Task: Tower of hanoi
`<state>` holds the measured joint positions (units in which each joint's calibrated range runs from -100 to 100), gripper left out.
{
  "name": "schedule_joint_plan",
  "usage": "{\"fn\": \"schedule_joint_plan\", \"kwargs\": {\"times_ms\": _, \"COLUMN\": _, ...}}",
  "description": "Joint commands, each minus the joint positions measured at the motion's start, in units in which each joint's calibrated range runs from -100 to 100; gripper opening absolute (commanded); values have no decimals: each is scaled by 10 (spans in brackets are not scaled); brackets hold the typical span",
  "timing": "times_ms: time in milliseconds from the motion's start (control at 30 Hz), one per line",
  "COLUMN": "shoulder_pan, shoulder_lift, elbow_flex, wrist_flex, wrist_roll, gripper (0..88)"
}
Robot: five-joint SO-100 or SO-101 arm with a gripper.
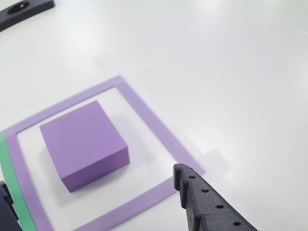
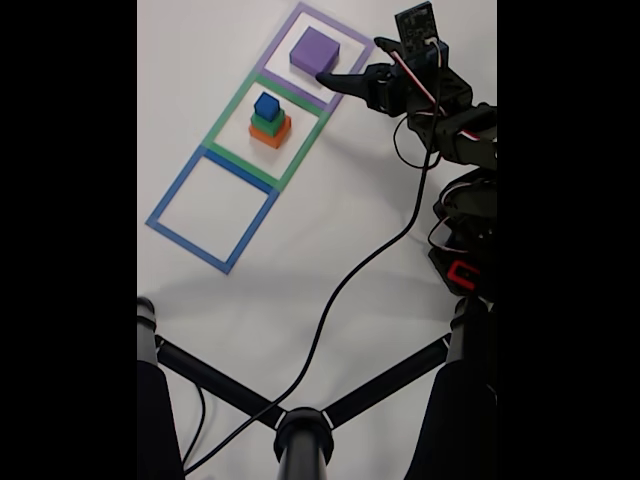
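Observation:
A large purple cube (image 1: 84,144) (image 2: 315,50) rests flat inside the purple square outline (image 1: 159,130) (image 2: 352,45) on the white table. In the fixed view a small stack, orange at the bottom, green in the middle and blue on top (image 2: 269,120), stands inside the green outline (image 2: 240,105). The blue outline (image 2: 165,205) holds nothing. My gripper (image 1: 91,177) (image 2: 349,60) hovers open at the near right side of the purple cube. One black finger (image 1: 207,202) reaches in from the lower right of the other view, and the second finger (image 1: 5,202) shows at the left edge. Neither touches the cube.
A black part (image 1: 24,9) lies at the top left of the other view. In the fixed view a black cable (image 2: 340,290) runs across the table from the arm (image 2: 460,130), and a black stand (image 2: 300,430) with spread legs fills the bottom.

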<state>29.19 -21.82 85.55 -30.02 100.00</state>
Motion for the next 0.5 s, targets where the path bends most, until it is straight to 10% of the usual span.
{"fn": "schedule_joint_plan", "kwargs": {"times_ms": 0, "shoulder_pan": -4, "shoulder_lift": 67, "elbow_flex": -29, "wrist_flex": -78, "wrist_roll": 0, "gripper": 417}}
{"fn": "schedule_joint_plan", "kwargs": {"times_ms": 467, "shoulder_pan": 0, "shoulder_lift": 283, "elbow_flex": -99, "wrist_flex": -256, "wrist_roll": 0, "gripper": 432}}
